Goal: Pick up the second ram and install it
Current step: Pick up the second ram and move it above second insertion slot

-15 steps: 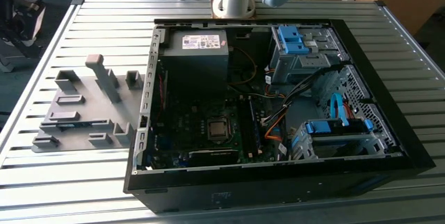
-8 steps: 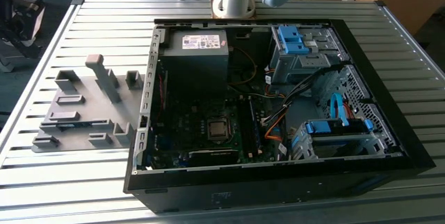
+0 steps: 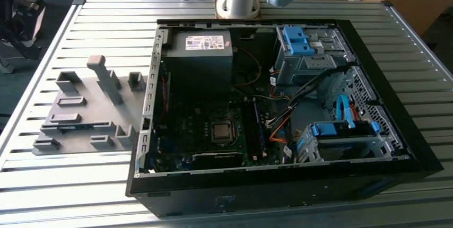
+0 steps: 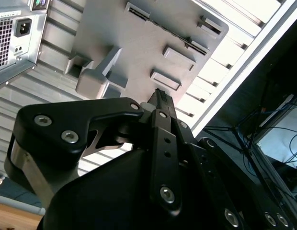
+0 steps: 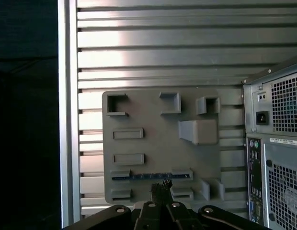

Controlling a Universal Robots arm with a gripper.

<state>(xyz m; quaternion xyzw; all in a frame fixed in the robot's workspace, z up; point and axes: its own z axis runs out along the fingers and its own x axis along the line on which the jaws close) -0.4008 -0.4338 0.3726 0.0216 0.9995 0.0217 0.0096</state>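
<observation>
**Approach to the second memory stick.** In the lower left of the exterior view, the grey holder plate is seen on the slatted table. The memory stick is lodged between two of the plate's blocks, apparently on edge. The open computer case stands just beside the plate, towards the right of the frame.

In the first wrist view the stick is shown as a dark strip low in the frame. The gripper is pointed at it from the bottom centre, its fingers drawn together and nothing held.

For a sound pick, the fingers would have to be parted and set square across the stick's flat faces near its middle. The lift should be kept straight out of the blocks — a tilted pull is judged likely to bind.

The gap between fingertips and stick cannot be judged, and the stick's ends are sunk in the blocks. On the motherboard the sockets are lost among cables — whether one is already filled cannot be made out.
</observation>
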